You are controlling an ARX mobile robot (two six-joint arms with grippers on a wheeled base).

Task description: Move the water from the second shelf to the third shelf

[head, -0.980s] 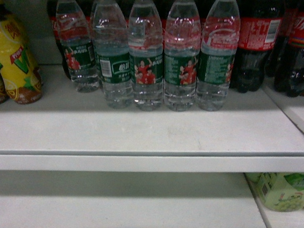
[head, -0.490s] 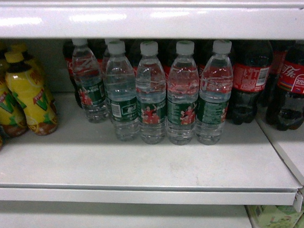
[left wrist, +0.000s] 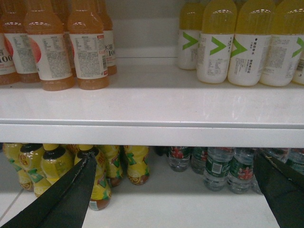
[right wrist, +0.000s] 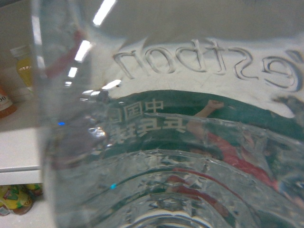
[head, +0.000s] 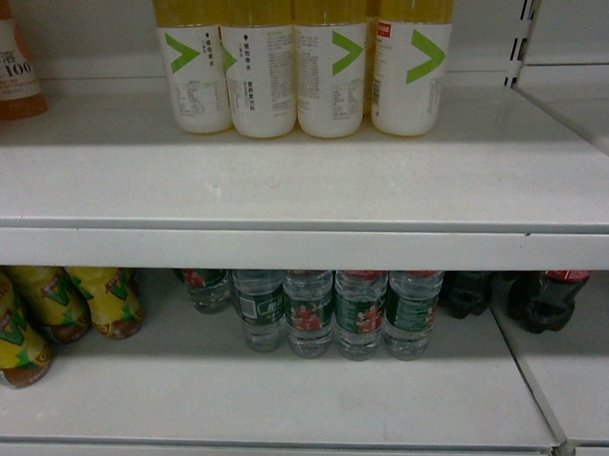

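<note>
A clear ribbed water bottle (right wrist: 190,142) with a dark green label and white Chinese characters fills the right wrist view, pressed close to the camera in front of the shelves. My right gripper is shut on it, though its fingers are hidden behind the bottle. Several more water bottles (head: 309,313) stand in a row on the lower shelf (head: 291,409), also seen as water bottles (left wrist: 217,168) in the left wrist view. My left gripper (left wrist: 175,159) is open and empty, its dark fingers (left wrist: 71,194) framing the lower shelf. Neither gripper shows in the head view.
The upper shelf (head: 305,243) carries yellow juice bottles (head: 329,67) with green chevron labels and orange drink bottles (left wrist: 52,47) to their left. On the lower shelf, yellow tea bottles (head: 47,307) stand left of the water and cola bottles (head: 542,295) to the right.
The head view has risen: the water row dropped from the middle of the frame to the bottom, and the shelf above with yellow juice bottles came into sight.
</note>
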